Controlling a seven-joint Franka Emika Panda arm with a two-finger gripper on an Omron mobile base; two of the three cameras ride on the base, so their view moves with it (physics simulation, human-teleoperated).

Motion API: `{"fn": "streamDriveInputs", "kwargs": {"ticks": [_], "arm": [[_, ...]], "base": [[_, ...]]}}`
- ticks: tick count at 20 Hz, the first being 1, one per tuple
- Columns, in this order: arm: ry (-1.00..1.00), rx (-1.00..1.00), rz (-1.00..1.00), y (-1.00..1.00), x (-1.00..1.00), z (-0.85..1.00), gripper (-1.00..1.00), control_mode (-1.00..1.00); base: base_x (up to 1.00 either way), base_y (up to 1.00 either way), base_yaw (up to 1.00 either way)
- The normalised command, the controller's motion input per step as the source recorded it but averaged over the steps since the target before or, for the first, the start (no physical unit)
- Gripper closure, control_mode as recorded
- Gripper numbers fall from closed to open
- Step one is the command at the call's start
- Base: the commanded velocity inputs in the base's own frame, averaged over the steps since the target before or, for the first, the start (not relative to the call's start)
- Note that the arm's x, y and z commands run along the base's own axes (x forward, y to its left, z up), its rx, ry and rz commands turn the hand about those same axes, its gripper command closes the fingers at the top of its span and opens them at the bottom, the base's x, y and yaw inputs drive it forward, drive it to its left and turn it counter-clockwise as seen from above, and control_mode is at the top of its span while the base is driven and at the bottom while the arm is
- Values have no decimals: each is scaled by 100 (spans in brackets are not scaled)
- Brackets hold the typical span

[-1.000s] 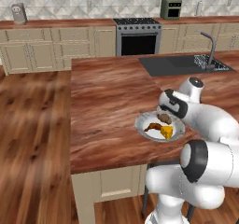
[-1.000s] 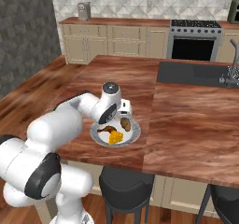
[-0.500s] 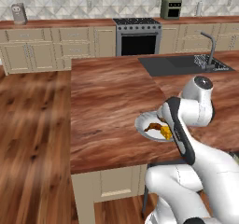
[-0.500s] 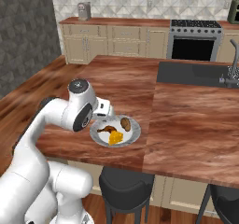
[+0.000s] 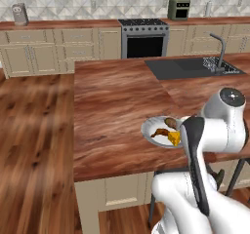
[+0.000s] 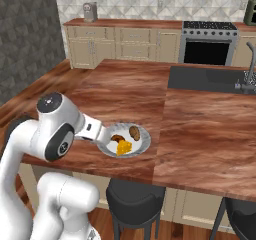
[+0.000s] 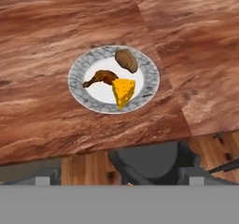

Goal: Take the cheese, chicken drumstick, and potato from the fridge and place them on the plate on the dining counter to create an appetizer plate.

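The pale plate (image 7: 77, 73) lies near the front edge of the reddish-brown dining counter (image 7: 46, 27). On it rest the yellow cheese (image 7: 123, 91), the dark chicken drumstick (image 7: 100, 77) and the tan potato (image 7: 126, 60), close together. My gripper (image 7: 119, 176) is open and empty, drawn back over the counter's front edge, well apart from the plate. The left base view shows the plate (image 5: 149, 130) with cheese (image 5: 174, 138), drumstick (image 5: 158, 132) and potato (image 5: 171, 123) just left of my arm. From the right base view: plate (image 6: 142, 136), cheese (image 6: 123, 147), potato (image 6: 134, 132). The fridge is out of view.
A dark inset sink (image 5: 190, 67) with a faucet (image 5: 219, 48) sits at the counter's far right. Dark stools (image 6: 135, 194) stand under the front edge, one right below the plate (image 7: 149, 164). The stove (image 5: 144, 38) and wall cabinets line the back; wood floor (image 5: 34, 145) lies left.
My arm has swung back from above the plate toward the base, off the counter's front edge. The three foods stay on the plate. The gripper stays open.
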Motion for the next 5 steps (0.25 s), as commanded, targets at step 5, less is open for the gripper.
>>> {"fn": "streamDriveInputs", "kwargs": {"ticks": [5], "arm": [[-1, 0, -11, 0, -98, 75, -100, -100]], "base": [[0, 0, 0]]}}
